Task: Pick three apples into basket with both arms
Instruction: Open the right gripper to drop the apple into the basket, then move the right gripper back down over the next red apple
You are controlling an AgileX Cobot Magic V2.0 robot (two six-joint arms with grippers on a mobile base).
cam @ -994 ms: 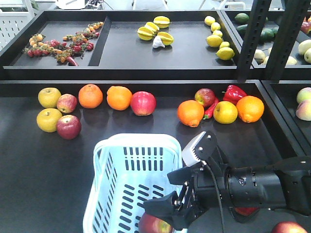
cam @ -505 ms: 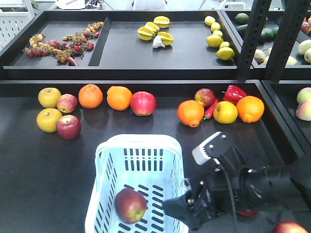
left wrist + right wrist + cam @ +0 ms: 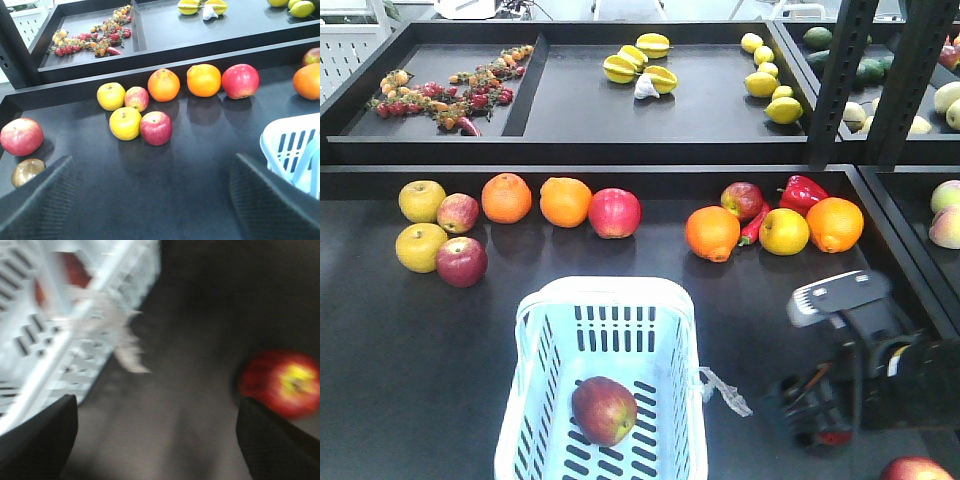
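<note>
1. First apple (image 3: 605, 410) lay in the basket (image 3: 605, 292); two more were needed.
2. Right gripper (image 3: 156, 402) sat beside the basket, jaws apart and empty. Blurred red apple (image 3: 282, 385) was probably its nearest target.
3. Left gripper (image 3: 151, 161) had jaws apart and empty. Next move likely called for a reach to the dark red apple (image 3: 156, 128) on the tabletop (image 3: 210, 135).

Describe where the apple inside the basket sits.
In the front view, the apple lies on the basket floor, roughly central, towards the near end.
</note>
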